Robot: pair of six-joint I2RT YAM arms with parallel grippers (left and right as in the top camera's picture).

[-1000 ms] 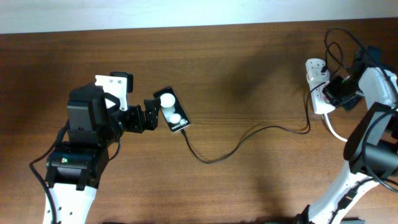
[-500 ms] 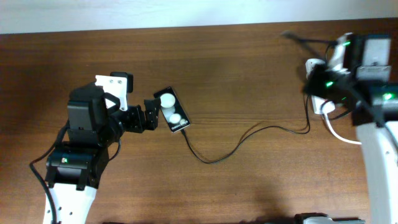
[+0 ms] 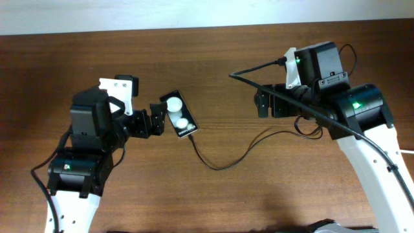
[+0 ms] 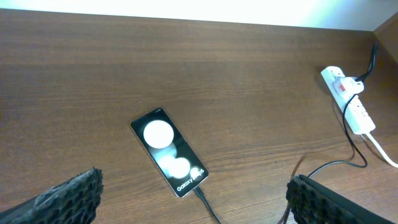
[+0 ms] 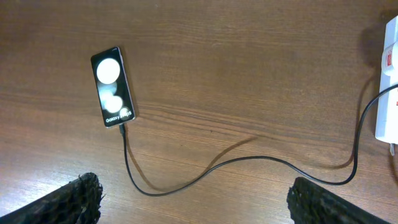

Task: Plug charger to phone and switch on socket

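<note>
The black phone [image 3: 178, 115] lies flat on the table with two white blobs on its face. It also shows as the phone [image 4: 168, 151] and the phone [image 5: 113, 86] in the wrist views. The charger cable [image 3: 217, 165] has its tip in the phone's lower end and snakes right as the cable [image 5: 249, 163] to the white socket [image 5: 388, 93]. The socket [image 4: 348, 102] has red marks; in the overhead view my right arm covers it. My left gripper [image 3: 157, 119] stands open just left of the phone. My right gripper [image 3: 262, 103] hangs open and empty above mid-table.
A thick white cord [image 4: 379, 142] leaves the socket toward the table's right edge. A pale wall borders the far edge of the wooden table [image 3: 213, 58].
My right arm has swung left from the socket at the far right to above the middle of the table, and its jaws have opened. The left arm, phone and cable have not moved.
</note>
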